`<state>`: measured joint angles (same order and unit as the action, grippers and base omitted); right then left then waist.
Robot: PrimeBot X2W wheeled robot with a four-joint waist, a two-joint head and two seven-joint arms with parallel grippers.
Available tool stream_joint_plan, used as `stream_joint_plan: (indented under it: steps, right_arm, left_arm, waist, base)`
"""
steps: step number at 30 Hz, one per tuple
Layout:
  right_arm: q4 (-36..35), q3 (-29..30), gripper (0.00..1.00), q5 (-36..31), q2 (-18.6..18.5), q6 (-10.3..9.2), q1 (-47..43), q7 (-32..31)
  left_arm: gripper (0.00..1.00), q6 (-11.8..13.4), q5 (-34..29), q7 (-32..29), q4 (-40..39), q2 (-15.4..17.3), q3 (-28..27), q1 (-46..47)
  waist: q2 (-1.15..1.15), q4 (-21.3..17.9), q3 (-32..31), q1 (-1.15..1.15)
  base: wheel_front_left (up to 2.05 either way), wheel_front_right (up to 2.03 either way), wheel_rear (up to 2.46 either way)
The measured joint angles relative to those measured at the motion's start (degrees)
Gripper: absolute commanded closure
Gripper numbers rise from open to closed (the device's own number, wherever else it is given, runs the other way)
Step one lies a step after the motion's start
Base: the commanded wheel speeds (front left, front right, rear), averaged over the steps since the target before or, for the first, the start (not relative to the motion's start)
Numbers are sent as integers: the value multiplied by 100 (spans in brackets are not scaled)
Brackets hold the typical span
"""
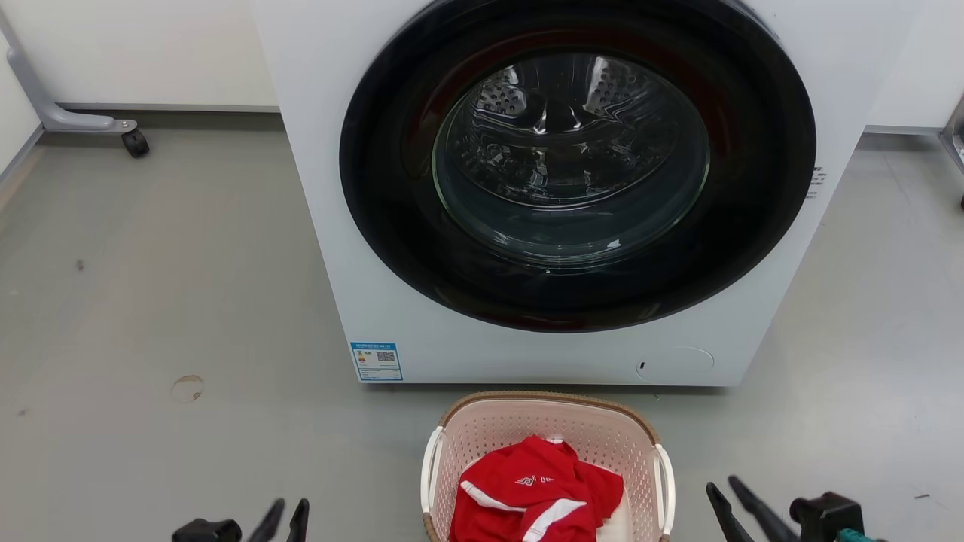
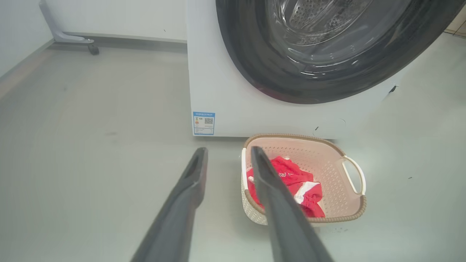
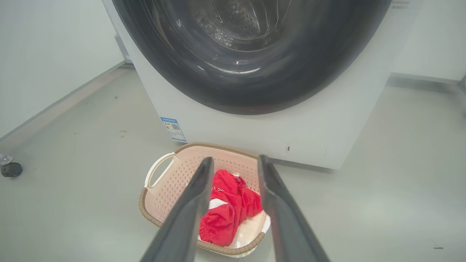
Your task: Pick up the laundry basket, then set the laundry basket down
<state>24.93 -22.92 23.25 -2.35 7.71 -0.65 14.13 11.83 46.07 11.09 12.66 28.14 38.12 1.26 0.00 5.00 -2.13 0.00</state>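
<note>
- Head view, lower corners: the left gripper [image 1: 291, 508] and right gripper [image 1: 721, 485] hover at either side, jaws parted and empty, touching nothing.
- Between them, the laundry basket [image 1: 602, 430] sits on the grey floor [image 1: 151, 301], with a red garment [image 1: 527, 489] inside.
- Just behind it stands the white washing machine [image 1: 331, 226].

Cropped: laundry basket [image 1: 546, 394] near end — label [image 1: 376, 361] (tiny print) unreadable.
</note>
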Motion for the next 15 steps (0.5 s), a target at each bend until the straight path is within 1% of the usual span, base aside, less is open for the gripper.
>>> stream_joint_plan:
  steps: [5, 15]
  right_arm:
    - [227, -65, 100, 27, 196, 0, -271, -9]
    - [176, 125, 100, 589, 178, 0, -302, -135]
  left_arm:
    - [100, -4, 34, -12, 231, -312, 137, -187]
    - [100, -108, 410, -110, 247, -442, -155, -214]
  waist:
    - [0, -2, 4, 0]
    - [0, -45, 19, 2]
  base:
    - [0, 0, 0]
    - [0, 0, 0]
